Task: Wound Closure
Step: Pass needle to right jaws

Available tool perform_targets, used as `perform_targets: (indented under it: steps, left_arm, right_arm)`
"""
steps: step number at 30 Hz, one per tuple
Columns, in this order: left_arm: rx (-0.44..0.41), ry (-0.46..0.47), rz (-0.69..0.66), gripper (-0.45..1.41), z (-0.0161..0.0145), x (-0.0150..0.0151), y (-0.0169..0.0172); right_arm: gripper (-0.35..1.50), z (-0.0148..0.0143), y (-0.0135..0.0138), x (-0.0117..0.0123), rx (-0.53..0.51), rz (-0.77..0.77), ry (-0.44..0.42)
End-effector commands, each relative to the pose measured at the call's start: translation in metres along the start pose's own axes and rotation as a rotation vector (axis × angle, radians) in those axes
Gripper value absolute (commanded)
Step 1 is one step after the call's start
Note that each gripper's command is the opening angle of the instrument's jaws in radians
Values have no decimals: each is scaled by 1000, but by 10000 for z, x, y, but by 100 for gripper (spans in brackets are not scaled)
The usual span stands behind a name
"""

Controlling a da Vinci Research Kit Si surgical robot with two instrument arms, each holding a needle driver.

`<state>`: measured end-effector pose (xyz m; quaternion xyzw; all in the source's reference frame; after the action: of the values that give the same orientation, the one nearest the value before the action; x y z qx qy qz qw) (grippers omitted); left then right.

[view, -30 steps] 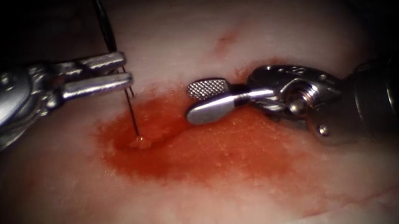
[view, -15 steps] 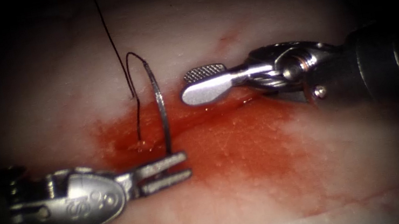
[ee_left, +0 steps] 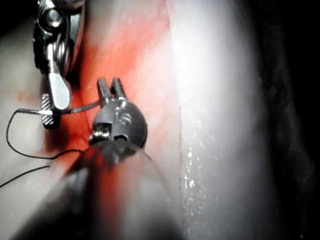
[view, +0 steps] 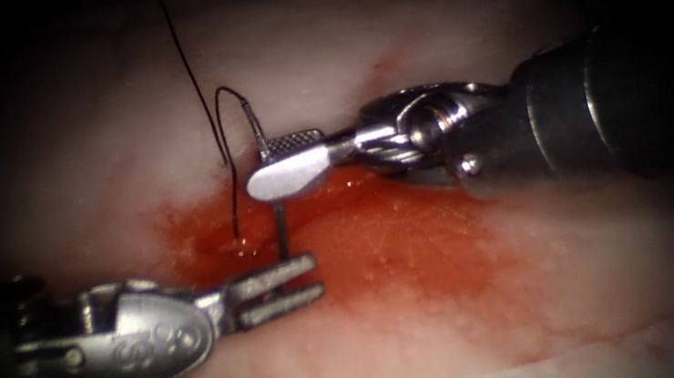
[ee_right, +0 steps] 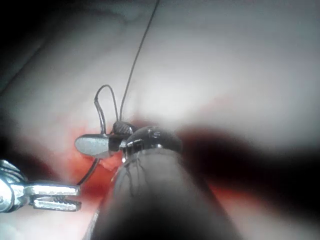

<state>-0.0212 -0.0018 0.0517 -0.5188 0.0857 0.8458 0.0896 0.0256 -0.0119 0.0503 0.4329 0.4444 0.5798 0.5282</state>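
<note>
The right tool (view: 282, 163) has moved left to centre frame, its parted jaws now straddling the needle (view: 270, 187). At lower left, the left tool (view: 303, 282) stays clamped on the needle's lower end, clear of the tissue (view: 436, 329).

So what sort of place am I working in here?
Likely a suturing practice bench: bare tissue stained with red fluid, no patient. The left hand holds the needle near its tip; the right hand is at the needle's swaged end.
</note>
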Motion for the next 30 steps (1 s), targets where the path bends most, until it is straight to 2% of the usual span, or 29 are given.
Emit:
perform_targets:
  steps: [1,7,9,10,11,12,13,14,23,24,26,28,30]
  left_arm:
    - [-3,-1,5,-45,7,-2,3]
    - [-12,-9,12,-45,7,-2,3]
    - [-14,-12,17,-45,7,-1,3]
    - [-14,-12,16,-45,8,-1,2]
    - [-14,-12,16,-45,8,-1,2]
    - [-16,-14,16,-45,8,0,2]
    - [-13,-17,22,-45,9,0,2]
    - [-12,-18,22,-45,10,0,3]
    - [-37,-14,32,-45,12,4,3]
    - [-38,-14,37,-25,11,4,2]
    - [-33,-12,-27,81,8,6,-2]
    - [5,-1,-89,108,3,7,-7]
    - [25,11,-141,121,-6,10,-12]
  right_arm:
    - [113,13,2,0,-3,1,-1]
    - [98,14,2,2,-14,8,-10]
    - [83,14,2,2,-16,9,-13]
    - [71,14,2,2,-18,9,-15]
    - [39,13,2,3,-18,10,-14]
    - [-6,13,2,4,-18,11,-18]
    - [-27,14,2,5,-21,12,-15]
    - [-35,14,2,6,-23,12,-12]
    - [-35,14,3,10,-37,14,2]
    - [-35,12,4,11,-37,13,1]
    - [-35,8,6,13,-37,13,-5]
    - [-35,4,8,16,-25,11,1]
    - [-35,1,11,18,-18,9,6]
